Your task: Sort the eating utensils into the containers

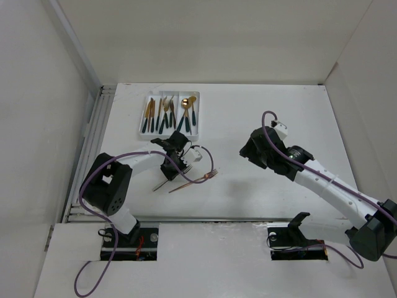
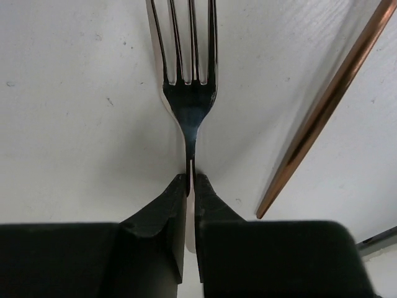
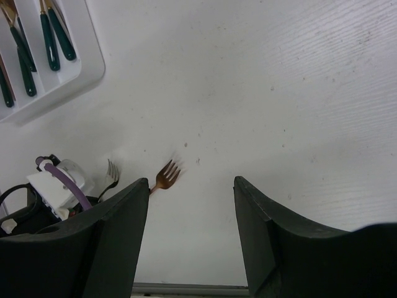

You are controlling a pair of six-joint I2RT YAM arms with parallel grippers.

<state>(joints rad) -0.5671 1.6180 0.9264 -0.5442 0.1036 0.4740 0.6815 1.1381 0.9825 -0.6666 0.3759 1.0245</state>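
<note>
The left hand [image 2: 191, 185] pinches a silver fork [image 2: 189, 93] by its neck, seemingly just off the tabletop [image 2: 74, 112], with a copper fork [image 2: 322, 118] lying just beside it. The right hand [image 3: 192, 195] hangs open, well apart. The other utensils [image 3: 49, 46] lie in the white tray [image 3: 85, 65].

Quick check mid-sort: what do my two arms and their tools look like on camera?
The left arm and right arm have white links with black joints, and a purple cable loops along each. The left tool and right tool each have two matte black, wedge-shaped fingers. No markings are visible on the fingers.
</note>
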